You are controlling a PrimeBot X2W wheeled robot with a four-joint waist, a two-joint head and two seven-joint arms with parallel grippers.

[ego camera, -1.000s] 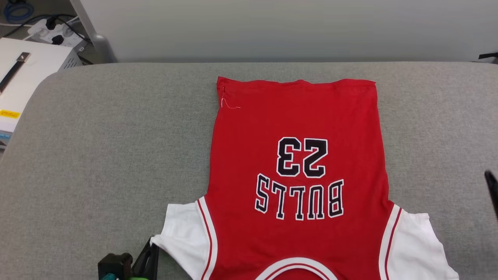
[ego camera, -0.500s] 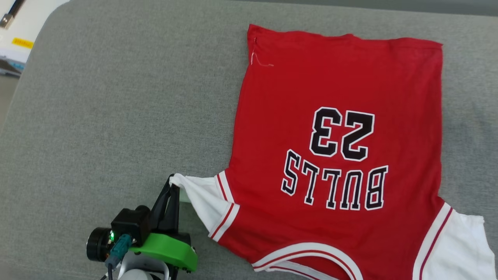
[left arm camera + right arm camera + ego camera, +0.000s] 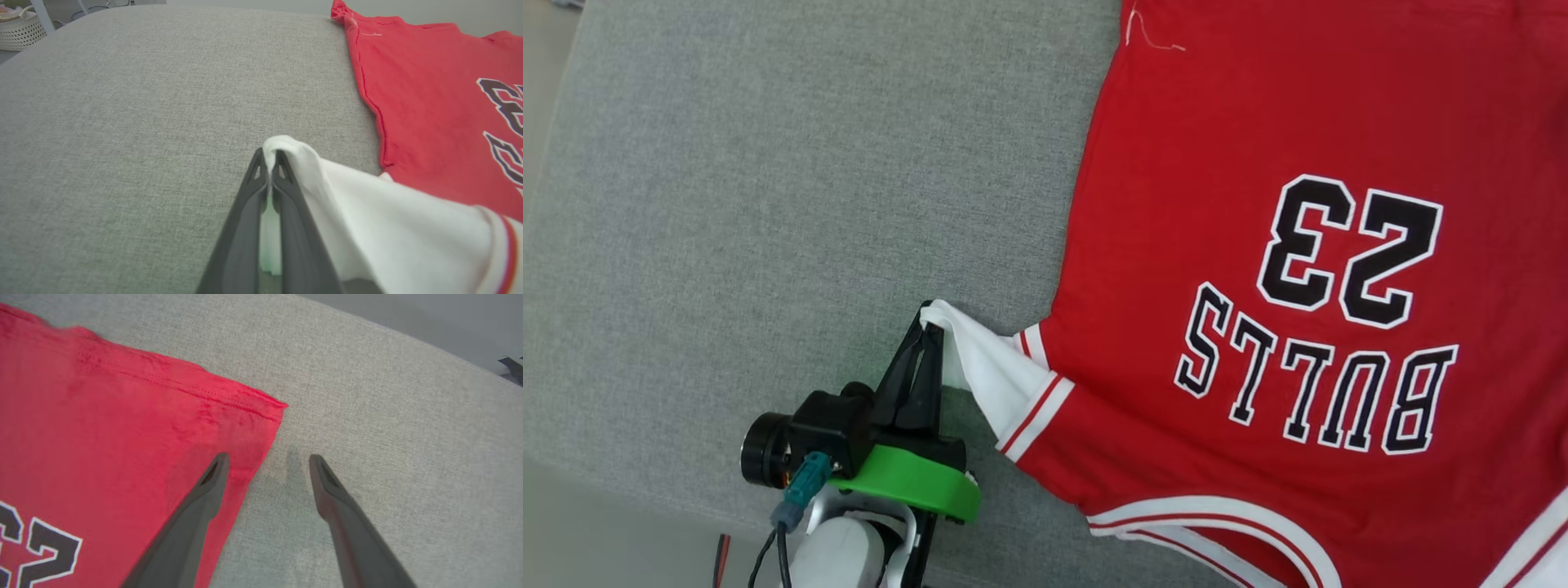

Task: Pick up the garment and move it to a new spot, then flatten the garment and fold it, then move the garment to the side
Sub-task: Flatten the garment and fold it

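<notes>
- On the grey cushion [image 3: 768, 204], the garment [image 3: 1217, 147] lies spread flat, print up, filling the head view from 12 to 5 o'clock.
- At 7 o'clock in that view, the left gripper [image 3: 925, 317] is clamped on the tip of the white sleeve [image 3: 988, 376], which is bunched into a peak.
- Right gripper [image 3: 268, 459]: fingers wide apart, holding nothing. One finger is over the garment's red edge near its hem corner, the other over bare cushion.
</notes>
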